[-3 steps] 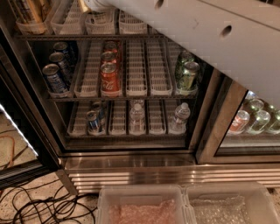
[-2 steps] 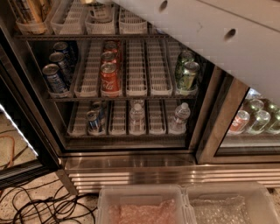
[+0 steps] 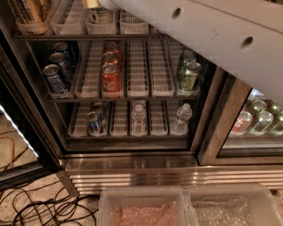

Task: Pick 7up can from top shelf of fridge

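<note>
Just below the gripper [image 3: 92, 3], itself barely peeking in at the upper edge under the broad white robot arm [image 3: 212, 39]: whitish, silver-rimmed 7up can [image 3: 100, 16], upright in a white slotted plastic lane tray [image 3: 131, 23] on the dark metal top shelf [image 3: 66, 37] of the glass-door fridge [image 3: 132, 163]. Closed, but cannot tell whether gripping; too little of it in view. Already shut for some seconds, with no grasp confirmed. Risks from here: shoving the can backward down its lane through an off-centre approach; clipping the tray's raised side walls, close on both sides of the can; tipping it if caught only by the rim. Tight room right around the gripper: tray walls left and right, neighbouring trays just beside, tan unidentifiable stock [image 3: 28, 15] farther to its left. Free room mainly outward, through the fridge's open front. Well below the gripper, red cola cans [image 3: 111, 77], blue cans [image 3: 54, 78] and metallic green-gold cans [image 3: 190, 75] on the lower rack [image 3: 132, 99], clear of the exit path given a straight pull outward.
</note>
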